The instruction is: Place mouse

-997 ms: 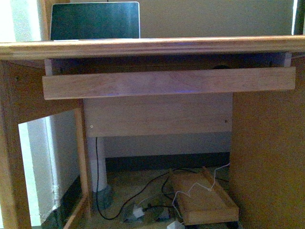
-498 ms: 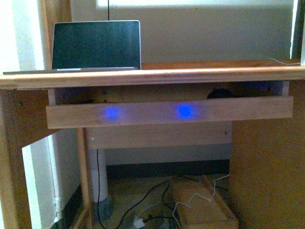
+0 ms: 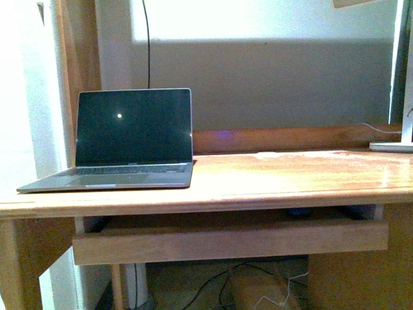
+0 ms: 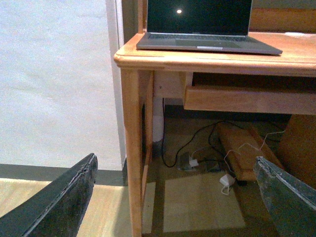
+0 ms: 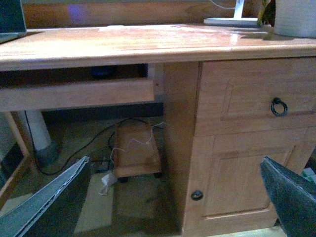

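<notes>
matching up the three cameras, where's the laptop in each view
Front view: laptop open at the left end of the desk.
Left wrist view: laptop on the desk above its corner leg.
Right wrist view: only a laptop corner, cut off.
Shared landmark: the pull-out tray's front board under the desk.

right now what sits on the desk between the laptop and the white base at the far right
A small flat white object: the front view shows bare wooden desktop between the laptop and the white base, with just that object on it.
</notes>
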Robot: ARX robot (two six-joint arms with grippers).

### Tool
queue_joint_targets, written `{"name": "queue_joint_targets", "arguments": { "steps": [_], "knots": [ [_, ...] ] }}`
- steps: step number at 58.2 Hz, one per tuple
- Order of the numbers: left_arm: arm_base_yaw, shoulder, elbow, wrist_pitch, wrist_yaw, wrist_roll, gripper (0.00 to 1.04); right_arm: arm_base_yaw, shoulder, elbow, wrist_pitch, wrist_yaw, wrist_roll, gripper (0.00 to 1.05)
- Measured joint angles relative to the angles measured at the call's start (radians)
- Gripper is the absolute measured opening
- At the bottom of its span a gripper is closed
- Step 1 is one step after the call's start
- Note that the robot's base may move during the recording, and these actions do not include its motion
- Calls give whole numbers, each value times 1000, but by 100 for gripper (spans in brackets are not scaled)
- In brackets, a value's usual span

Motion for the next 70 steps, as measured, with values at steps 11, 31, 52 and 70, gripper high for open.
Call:
{"name": "queue_joint_targets", "arguments": {
  "steps": [11,31,52,70],
  "knots": [
    [0,0,0,0,0,0,97,0,0,0,0,0,0,104],
    [44,368,119,-57,245,-70,97,0,0,0,0,0,0,104],
    [174,1144,203,706,413,1000,97,0,0,0,0,0,0,104],
    [218,1738,435,1171,584,1496,97,0,0,0,0,0,0,104]
  ]
}}
